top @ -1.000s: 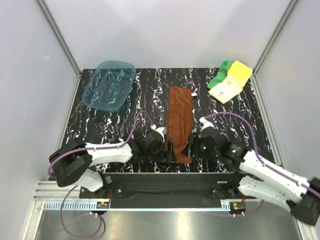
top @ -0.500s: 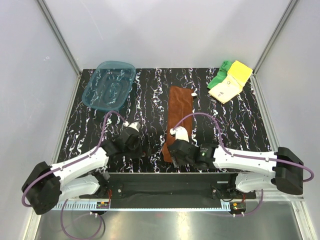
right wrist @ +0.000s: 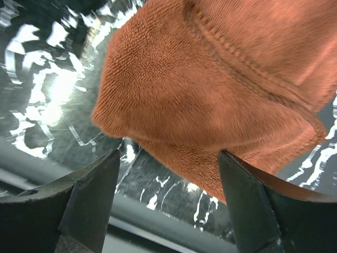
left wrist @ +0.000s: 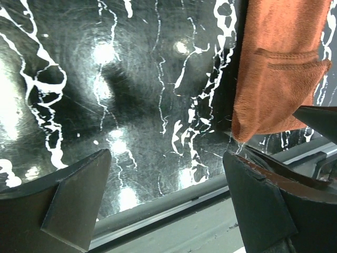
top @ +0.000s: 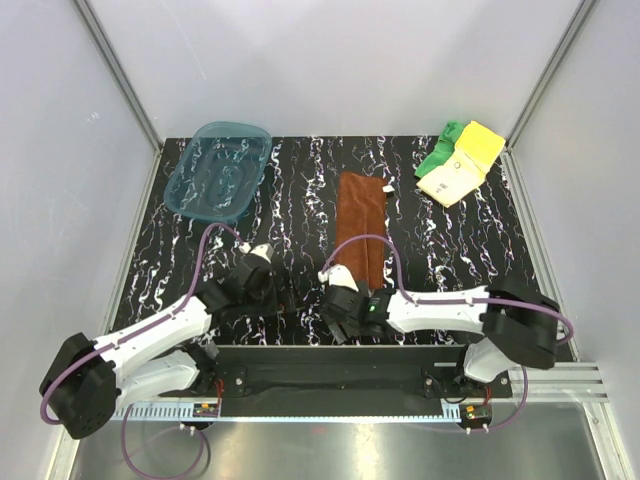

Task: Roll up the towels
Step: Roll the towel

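Note:
The rust-brown towel (top: 360, 225) lies as a long strip at the table's middle, running front to back. Its near end looks bunched and folded over in the right wrist view (right wrist: 210, 79). My right gripper (top: 338, 320) is open at that near end, its fingers either side just below the cloth (right wrist: 169, 155). My left gripper (top: 260, 298) is open and empty to the left of the towel, over bare table (left wrist: 166, 158); the towel's corner shows at that view's right (left wrist: 279, 68). The pale yellow towel (top: 462, 165) and the green towel (top: 440, 150) lie together at the back right corner.
A translucent teal tray (top: 218, 170) stands at the back left. The table's front edge and metal rail (left wrist: 158, 211) run right below both grippers. Grey walls close in both sides and the back.
My left gripper has pulled away from the towel to the left. My right gripper has come down and turned at the towel's near end.

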Robot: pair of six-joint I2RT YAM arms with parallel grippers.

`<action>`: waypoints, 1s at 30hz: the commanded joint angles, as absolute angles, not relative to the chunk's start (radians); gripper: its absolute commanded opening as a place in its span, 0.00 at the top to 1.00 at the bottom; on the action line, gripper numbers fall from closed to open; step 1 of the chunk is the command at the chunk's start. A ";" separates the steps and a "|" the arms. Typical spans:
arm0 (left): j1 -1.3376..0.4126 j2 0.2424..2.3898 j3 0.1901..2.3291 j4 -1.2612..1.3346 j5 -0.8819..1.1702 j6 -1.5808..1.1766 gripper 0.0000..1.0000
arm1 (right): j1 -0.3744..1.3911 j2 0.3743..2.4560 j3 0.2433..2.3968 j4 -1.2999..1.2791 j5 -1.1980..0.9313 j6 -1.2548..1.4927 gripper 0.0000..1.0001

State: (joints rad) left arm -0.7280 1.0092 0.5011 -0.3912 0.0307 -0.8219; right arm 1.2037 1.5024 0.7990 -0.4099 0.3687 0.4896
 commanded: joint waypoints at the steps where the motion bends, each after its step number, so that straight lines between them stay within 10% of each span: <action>1: -0.716 0.983 0.502 -0.388 0.031 -0.798 0.07 | 1.209 1.560 0.819 -0.353 0.347 0.486 0.15; 9: -0.698 0.959 0.468 -0.385 0.037 -0.793 0.07 | 1.210 1.640 0.834 -0.341 0.353 0.528 0.28; 18: -0.686 0.930 0.488 -0.414 0.034 -0.773 0.07 | 1.209 1.655 0.891 -0.406 0.303 0.551 0.73; 30: -0.670 0.842 0.548 -0.520 0.026 -0.733 0.07 | 1.181 1.709 1.207 -0.641 -0.162 0.610 0.76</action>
